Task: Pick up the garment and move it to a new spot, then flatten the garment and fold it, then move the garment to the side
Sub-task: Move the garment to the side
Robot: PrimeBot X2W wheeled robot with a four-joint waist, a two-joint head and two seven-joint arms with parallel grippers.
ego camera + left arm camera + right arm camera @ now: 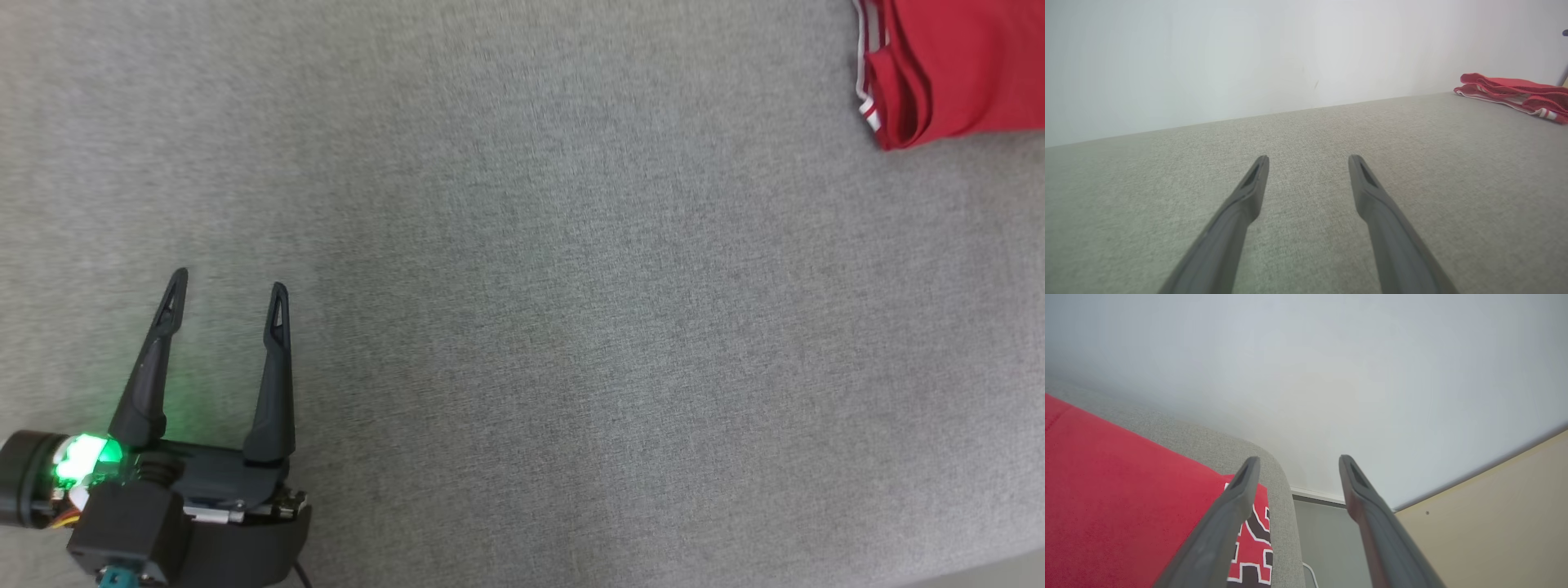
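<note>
The head camera looks straight down on the cushion (522, 327), garment (955, 65) toward its far right corner. The left wrist camera looks low across the cushion to the wall (1249, 61), sharing that garment; the right wrist camera hangs close over it.

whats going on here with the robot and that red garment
A two-armed robot is working with a red garment on a grey fabric surface. The garment lies in a flat, folded-looking pile at the surface's far right corner. The right gripper is open over its edge, holding nothing. The left gripper is open too, well away over bare surface.
</note>
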